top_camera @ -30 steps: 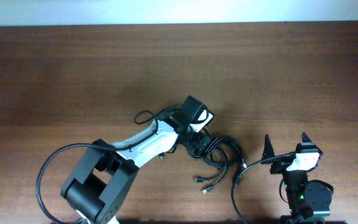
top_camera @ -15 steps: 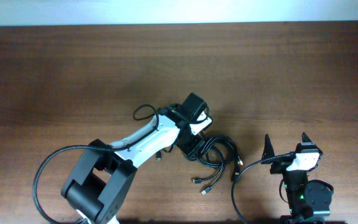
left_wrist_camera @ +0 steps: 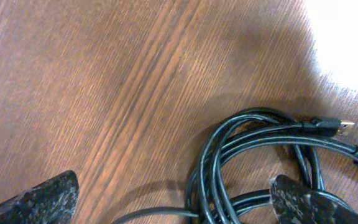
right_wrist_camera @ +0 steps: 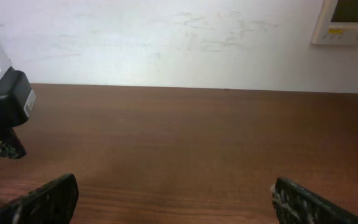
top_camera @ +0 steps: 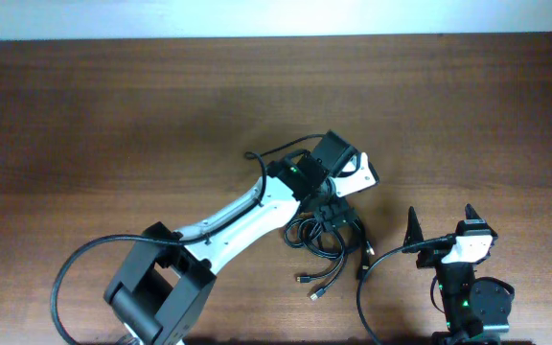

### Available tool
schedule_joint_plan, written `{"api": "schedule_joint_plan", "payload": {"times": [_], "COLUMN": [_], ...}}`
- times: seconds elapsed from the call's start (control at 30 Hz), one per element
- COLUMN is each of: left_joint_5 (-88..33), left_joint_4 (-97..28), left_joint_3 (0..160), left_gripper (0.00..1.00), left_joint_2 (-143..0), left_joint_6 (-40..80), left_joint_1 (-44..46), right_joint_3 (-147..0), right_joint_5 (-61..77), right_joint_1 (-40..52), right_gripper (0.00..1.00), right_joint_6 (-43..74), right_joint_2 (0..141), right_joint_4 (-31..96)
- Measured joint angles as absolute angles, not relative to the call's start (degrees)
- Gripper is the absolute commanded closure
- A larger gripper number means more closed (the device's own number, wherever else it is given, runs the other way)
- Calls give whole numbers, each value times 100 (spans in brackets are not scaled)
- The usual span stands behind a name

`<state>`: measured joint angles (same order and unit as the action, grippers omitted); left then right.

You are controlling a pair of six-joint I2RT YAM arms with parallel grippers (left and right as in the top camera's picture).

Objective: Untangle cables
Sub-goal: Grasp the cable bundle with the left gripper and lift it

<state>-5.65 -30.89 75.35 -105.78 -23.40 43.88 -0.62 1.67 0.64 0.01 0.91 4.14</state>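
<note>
Several cables (left_wrist_camera: 211, 177) coiled between spread left fingers (left_wrist_camera: 42, 202), seemingly ungripped

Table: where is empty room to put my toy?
The far strip of the table, along the white wall, is bare; so is the left end beyond the left arm. Crowded: near the middle front, where the cables lie piled under the open left gripper, with the right gripper close beside.
</note>
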Motion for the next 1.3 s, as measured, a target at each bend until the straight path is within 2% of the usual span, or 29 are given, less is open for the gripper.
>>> {"api": "schedule_joint_plan", "payload": {"times": [0.03,0.1,0.27,0.33,0.4,0.43,0.47,0.5,0.63,0.7,0.73,0.77,0.97,1.13,1.3], "left_joint_5": [-615,-668,-687,-705,-707,-709,-711,-709,-711,-709,-707,-707,-709,-666,-668], "left_joint_4": [-3048,-3059,-3079,-3079,-3079,-3076,-3063,-3063,-3057,-3057,-3057,-3057,-3079,-3140,-3570], "left_joint_3": [7540,7546,7546,7546,7546,7546,7546,7546,7546,7546,7546,7546,7555,7572,7570], "left_gripper": [4,1,0,1,6,16,16,26,53,73,89,100,100,100,100], "left_joint_2": [-10659,-10995,-11297,-11434,-11434,-11441,-11467,-11478,-11493,-11509,-11509,-11509,-11421,-8969,-7609], "left_joint_6": [-2342,-2342,-2344,-2342,-2342,-2344,-2342,-2344,-2392,-2405,-2394,-2408,-2163,-2119,-1800], "left_joint_1": [4388,4388,4392,4392,4392,4392,4392,4392,4392,4394,4399,4399,4399,4397,4397], "right_joint_3": [-62,-62,-62,-62,-60,-62,-62,-62,-62,-60,-62,-62,-62,-60,-62], "right_joint_5": [167,167,167,167,167,167,167,167,167,167,167,167,167,167,156], "right_joint_1": [64,64,64,64,64,64,64,64,64,64,64,64,64,64,64], "right_gripper": [1,1,1,1,1,1,1,1,1,1,1,1,1,1,1], "right_joint_6": [-1,-1,-1,-1,-3,-3,-1,1,-5,-3,-3,-3,1,-3,-1], "right_joint_2": [91,91,91,91,91,91,91,91,91,91,91,91,91,91,91], "right_joint_4": [414,414,414,414,414,414,414,414,414,414,414,414,414,414,414]}}
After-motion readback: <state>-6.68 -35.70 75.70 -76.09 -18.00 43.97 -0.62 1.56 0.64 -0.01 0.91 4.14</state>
